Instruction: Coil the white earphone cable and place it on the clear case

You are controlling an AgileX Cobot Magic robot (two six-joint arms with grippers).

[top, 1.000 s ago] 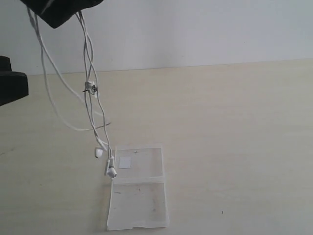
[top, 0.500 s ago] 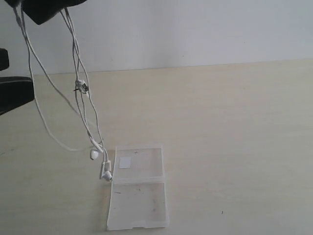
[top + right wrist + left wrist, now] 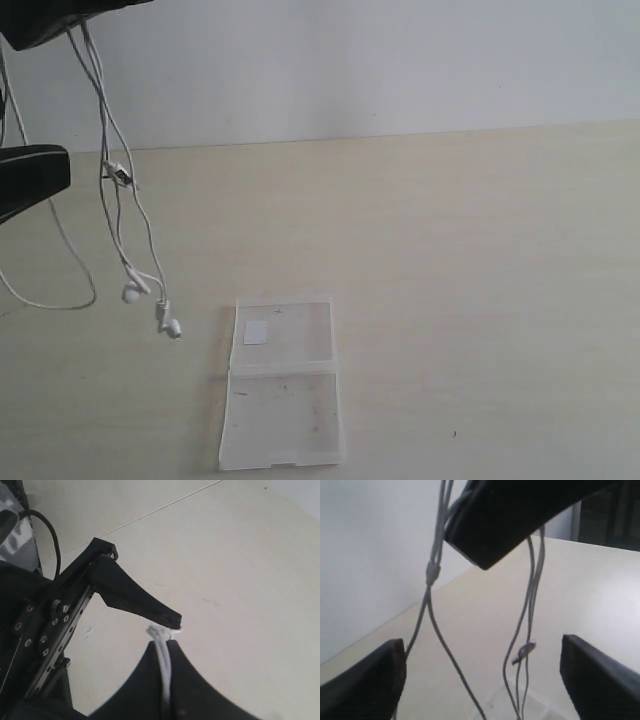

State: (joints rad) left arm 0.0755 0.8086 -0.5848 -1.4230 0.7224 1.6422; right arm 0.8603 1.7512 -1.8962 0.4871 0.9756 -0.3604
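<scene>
The white earphone cable (image 3: 118, 174) hangs in several strands from my right gripper (image 3: 70, 20), which is high at the far left and shut on it. The two earbuds (image 3: 168, 325) dangle just above the table, left of the clear case (image 3: 285, 410) and apart from it. The case lies open and flat, with a white sticker (image 3: 256, 332) on its far half. In the right wrist view the cable (image 3: 162, 662) is pinched between the right gripper's (image 3: 167, 632) fingers. My left gripper (image 3: 482, 680) stands wide open with the strands (image 3: 527, 610) hanging between its fingers, which do not touch them; it also shows at the exterior view's left edge (image 3: 35, 175).
A loop of the cable (image 3: 50, 303) sags to the table near the left edge. The pale wooden table (image 3: 480, 300) runs back to a white wall (image 3: 400, 60).
My right gripper has carried the cable to the left, so the earbuds swung from the case's left edge to well left of it. The left gripper's jaws have spread wider.
</scene>
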